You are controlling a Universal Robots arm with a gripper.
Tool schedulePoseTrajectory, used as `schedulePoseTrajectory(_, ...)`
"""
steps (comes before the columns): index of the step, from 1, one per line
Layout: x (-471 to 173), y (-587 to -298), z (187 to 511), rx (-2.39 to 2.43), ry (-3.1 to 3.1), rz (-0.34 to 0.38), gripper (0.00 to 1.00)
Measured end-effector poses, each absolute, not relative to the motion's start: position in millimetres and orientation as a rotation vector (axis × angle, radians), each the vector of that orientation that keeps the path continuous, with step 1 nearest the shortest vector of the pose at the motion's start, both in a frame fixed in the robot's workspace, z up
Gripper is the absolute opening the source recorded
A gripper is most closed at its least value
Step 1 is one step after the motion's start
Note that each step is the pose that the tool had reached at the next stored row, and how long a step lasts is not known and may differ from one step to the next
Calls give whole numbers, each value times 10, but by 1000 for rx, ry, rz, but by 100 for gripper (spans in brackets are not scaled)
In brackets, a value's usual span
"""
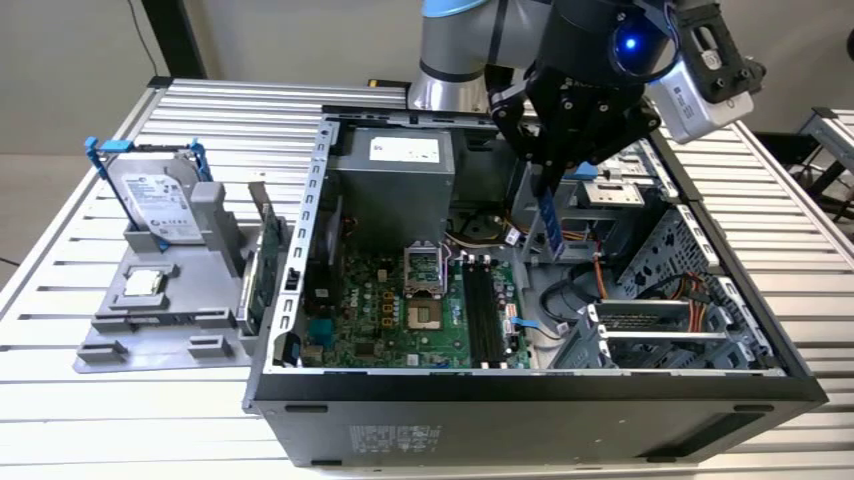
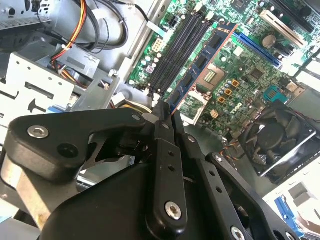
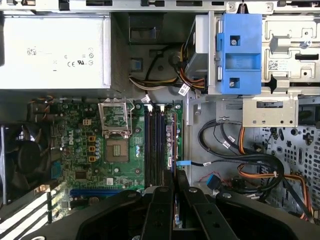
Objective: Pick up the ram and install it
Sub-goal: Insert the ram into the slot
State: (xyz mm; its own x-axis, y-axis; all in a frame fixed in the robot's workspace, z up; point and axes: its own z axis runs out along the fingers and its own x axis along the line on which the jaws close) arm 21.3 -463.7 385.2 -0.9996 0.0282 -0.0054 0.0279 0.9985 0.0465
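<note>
Fingers (image 3: pixel 160 215) pinching one end of ram (image 1: pixel 551 222). Ram hangs down from fingers, long axis near vertical, inside open computer case (image 1: pixel 534 385), above motherboard (image 1: pixel 380 310), slightly toward exterior view's right of flat-lying black memory slots (image 1: pixel 487 312).

The silver-grey tubular robot arm (image 1: pixel 451 60) wears a light-blue joint cap (image 1: pixel 461 6) at its top. Its wrist is a black housing (image 1: pixel 581 45) with a glowing blue light (image 1: pixel 630 42), and a pale grey camera box (image 1: pixel 691 100) is bolted alongside. The matte black gripper (image 1: pixel 549 165) has jointed link fingers (image 2: pixel 165 165) studded with silver screws (image 2: pixel 173 210).
</note>
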Motion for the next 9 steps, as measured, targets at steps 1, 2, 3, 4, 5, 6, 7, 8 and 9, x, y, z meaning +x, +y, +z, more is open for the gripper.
schedulePoseTrajectory(1, 213, -4637, 3847, 44, 3134, 73, 0)
schedulePoseTrajectory(2, 212, -4638, 3842, 44, 3134, 73, 0)
schedulePoseTrajectory(3, 212, -4638, 3836, 44, 3134, 73, 0)
schedulePoseTrajectory(4, 212, -4638, 3828, 44, 3134, 72, 0)
schedulePoseTrajectory(5, 213, -4638, 3821, 44, 3134, 73, 0)
schedulePoseTrajectory(6, 212, -4638, 3814, 44, 3134, 72, 0)
schedulePoseTrajectory(7, 212, -4638, 3807, 44, 3134, 72, 0)
schedulePoseTrajectory(8, 212, -4638, 3799, 44, 3134, 72, 0)
schedulePoseTrajectory(9, 212, -4638, 3791, 44, 3134, 72, 0)
